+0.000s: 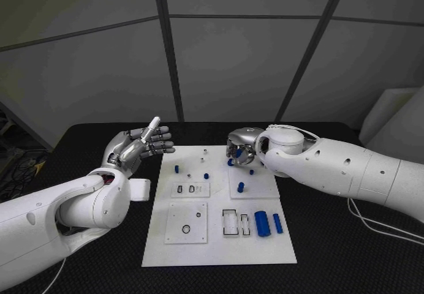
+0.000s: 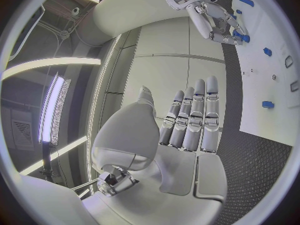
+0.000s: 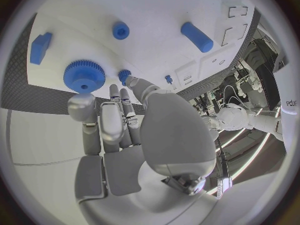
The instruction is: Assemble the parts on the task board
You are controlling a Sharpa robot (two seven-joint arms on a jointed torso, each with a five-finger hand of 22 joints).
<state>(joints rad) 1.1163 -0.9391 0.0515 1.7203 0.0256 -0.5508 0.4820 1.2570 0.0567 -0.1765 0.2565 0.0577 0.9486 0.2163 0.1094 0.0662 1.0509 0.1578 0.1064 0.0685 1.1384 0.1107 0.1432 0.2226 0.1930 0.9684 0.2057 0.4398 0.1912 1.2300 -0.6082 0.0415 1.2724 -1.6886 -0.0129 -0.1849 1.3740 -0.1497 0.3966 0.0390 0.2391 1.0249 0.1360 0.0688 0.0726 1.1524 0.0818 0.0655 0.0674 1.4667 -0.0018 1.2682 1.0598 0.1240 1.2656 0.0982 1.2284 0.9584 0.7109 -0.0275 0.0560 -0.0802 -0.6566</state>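
Two hands are showing: my left hand (image 1: 140, 147) is hovering left of centre, fingers spread, holding nothing, while my right hand (image 1: 241, 149) is part open, holding nothing, over the upper middle of the task board (image 1: 221, 248).

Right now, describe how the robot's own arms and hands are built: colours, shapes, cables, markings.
Both arms have smooth, rounded glossy white shells with small dark round dots. The left hand and right hand are silver metal with segmented fingers; the wrist views show pale grey pads on the palm and fingers. A thin white cable loops over the right wrist, and another trails under that arm on the black table.
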